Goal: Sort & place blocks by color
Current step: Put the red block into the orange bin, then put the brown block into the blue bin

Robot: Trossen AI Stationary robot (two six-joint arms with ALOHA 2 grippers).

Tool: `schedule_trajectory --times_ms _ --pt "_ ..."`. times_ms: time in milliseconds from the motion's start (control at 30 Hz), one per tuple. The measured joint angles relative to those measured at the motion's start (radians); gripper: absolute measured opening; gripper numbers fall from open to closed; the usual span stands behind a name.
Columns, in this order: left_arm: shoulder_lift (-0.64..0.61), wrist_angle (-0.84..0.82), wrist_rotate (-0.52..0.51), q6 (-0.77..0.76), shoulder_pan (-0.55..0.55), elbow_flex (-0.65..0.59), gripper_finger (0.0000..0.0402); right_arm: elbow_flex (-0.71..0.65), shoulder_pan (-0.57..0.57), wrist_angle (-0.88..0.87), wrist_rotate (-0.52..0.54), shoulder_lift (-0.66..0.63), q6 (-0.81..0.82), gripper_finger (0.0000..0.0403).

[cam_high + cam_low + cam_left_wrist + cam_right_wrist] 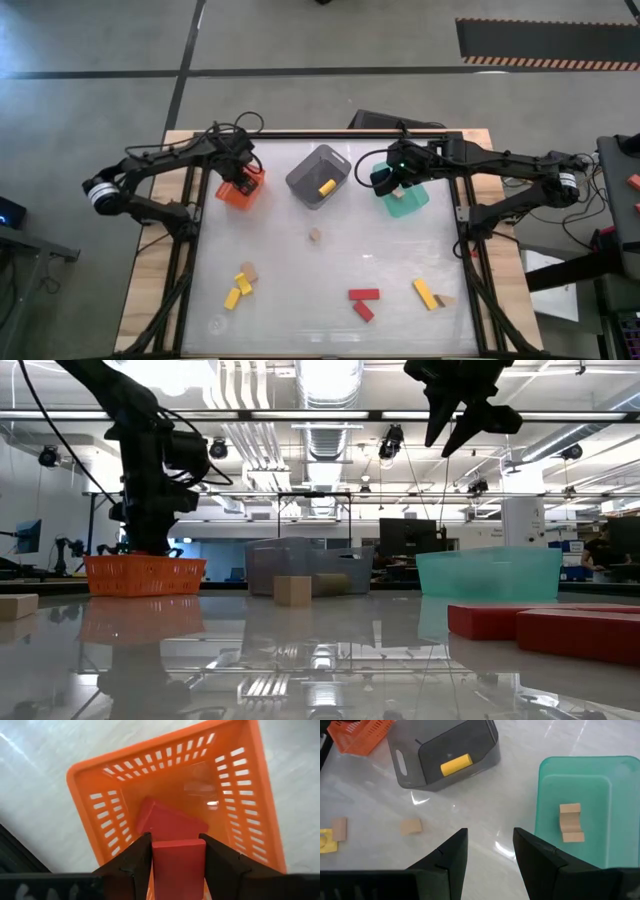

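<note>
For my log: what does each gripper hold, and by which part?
Left gripper clamps a red wooden block by its two long sides, over the orange bin. Right gripper holds nothing.

Bright, even overhead light — ceiling strip lights [330,380] blaze white in the low view and mirror as streaks on the glossy table [300,660]. In the high view the table [330,250] shows soft pale glare and only faint shadows. The left wrist view is slightly soft, with a glare patch inside the orange bin [240,795]. Near red blocks [540,622] in the low view are blurred.
</note>
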Motion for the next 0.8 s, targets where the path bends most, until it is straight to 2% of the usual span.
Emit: schedule_trajectory --times_ms 300,800 --pt "0.018 0.002 -0.001 0.000 0.000 0.000 0.0135 0.000 0.000 0.000 0.000 0.000 0.003 0.0148" --pt "0.018 0.004 -0.001 -0.003 0.000 0.000 0.0160 0.000 0.000 0.000 -0.003 0.000 0.003 0.0148"
